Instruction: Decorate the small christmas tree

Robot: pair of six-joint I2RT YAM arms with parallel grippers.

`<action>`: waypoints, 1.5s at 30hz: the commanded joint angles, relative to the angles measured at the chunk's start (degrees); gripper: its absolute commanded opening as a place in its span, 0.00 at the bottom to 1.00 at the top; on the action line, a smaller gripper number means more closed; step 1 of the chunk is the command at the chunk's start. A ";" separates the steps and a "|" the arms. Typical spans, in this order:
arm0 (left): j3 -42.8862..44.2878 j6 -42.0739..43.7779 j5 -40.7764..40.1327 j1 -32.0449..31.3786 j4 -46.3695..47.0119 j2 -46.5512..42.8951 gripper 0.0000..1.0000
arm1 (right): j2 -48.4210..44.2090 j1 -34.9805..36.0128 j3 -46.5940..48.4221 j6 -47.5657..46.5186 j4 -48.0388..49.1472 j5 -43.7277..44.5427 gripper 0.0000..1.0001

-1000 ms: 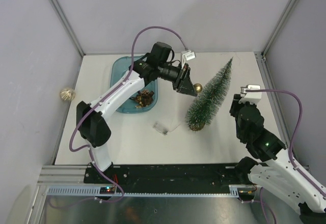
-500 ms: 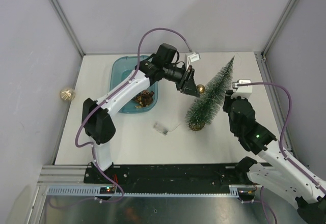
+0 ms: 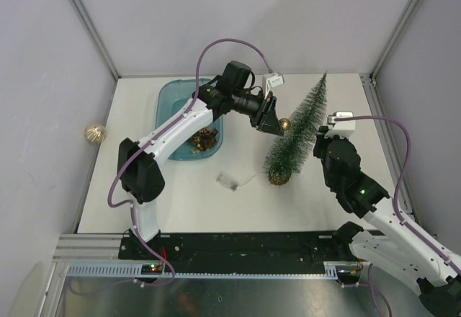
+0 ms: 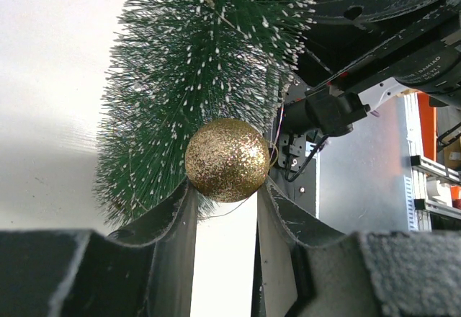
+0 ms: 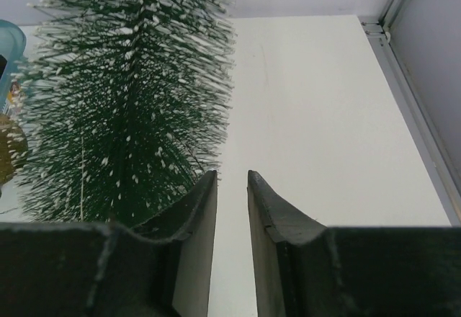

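White table [image 3: 187, 202]: carries the tree and tray. The small christmas tree [image 3: 297, 135], a slim green bottle-brush cone with frosted tips, stands on its brown base right of centre between both arms. No ornament seen on it. Blue plastic tray [image 3: 162, 115], well left, holds brownish trimmings [image 3: 204, 138]. Right gripper [image 5: 232, 176]: jaws narrow, nothing between, just beside the bristles. Left gripper [image 4: 225, 187] clamps a gold glitter ball [image 4: 227, 160] at the foliage. Judged early: nothing hung yet.
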 commanded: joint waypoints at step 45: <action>-8.30 -10.41 -0.86 5.47 11.98 -9.45 0.33 | -2.43 2.02 -1.50 2.11 2.04 -1.05 0.18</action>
